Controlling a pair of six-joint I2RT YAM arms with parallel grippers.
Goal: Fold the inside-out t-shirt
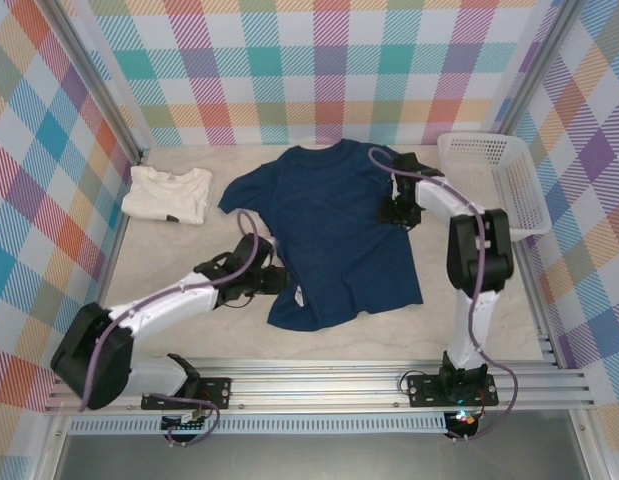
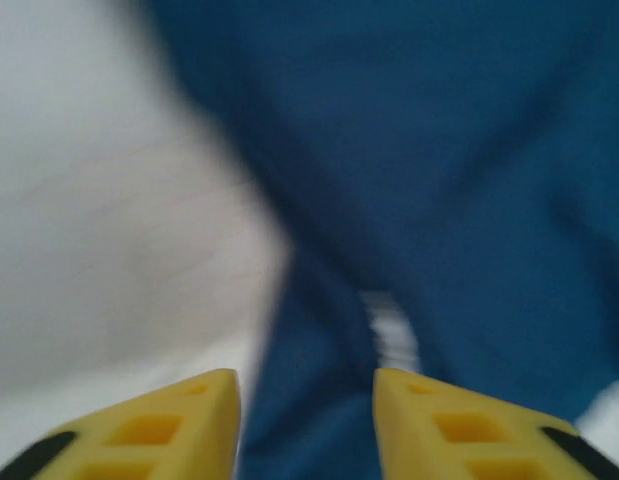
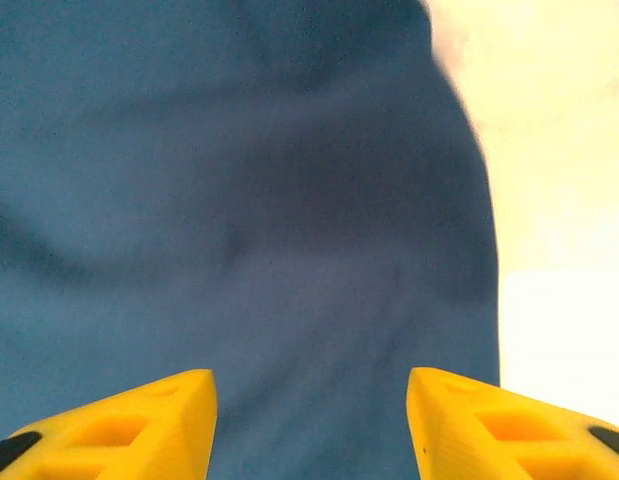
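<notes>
**Blue T-Shirt Spread Out on the Worktop, Both Grippers Loose**

A dark blue t-shirt [image 1: 334, 230] is seen lying flat in the middle of the pale worktop [image 1: 189, 320]. Its neck is turned to the far wall and its bottom edge is turned to the arms. One short sleeve is spread out to the left. The cloth is a bit wrinkled near the bottom edge. A small white tag [image 1: 301, 297] is seen on the shirt close to its lower left corner.

The left gripper [image 1: 274, 280] is placed at the lower left edge of the shirt, just beside the tag. In the left wrist view, its yellow fingers [image 2: 189, 410] are held apart, and blue cloth and the blurry white tag [image 2: 389, 335] are seen past the gap. Nothing is pinched, so this gripper [image 2: 306, 385] is released.

The right gripper [image 1: 397, 212] is placed over the right side of the shirt, near the other sleeve. In the right wrist view, its yellow fingers [image 3: 139, 415] are spread wide over the blue cloth, and a strip of bright worktop is seen on the right. No cloth is squeezed, so this gripper [image 3: 311, 385] is released too.

A cream-white folded shirt [image 1: 169, 193] is laid at the far left of the worktop, well apart from the blue one. A white plastic basket [image 1: 519, 190] is set at the far right corner. The worktop is closed in by walls [image 1: 289, 60] covered with bright checks.
</notes>
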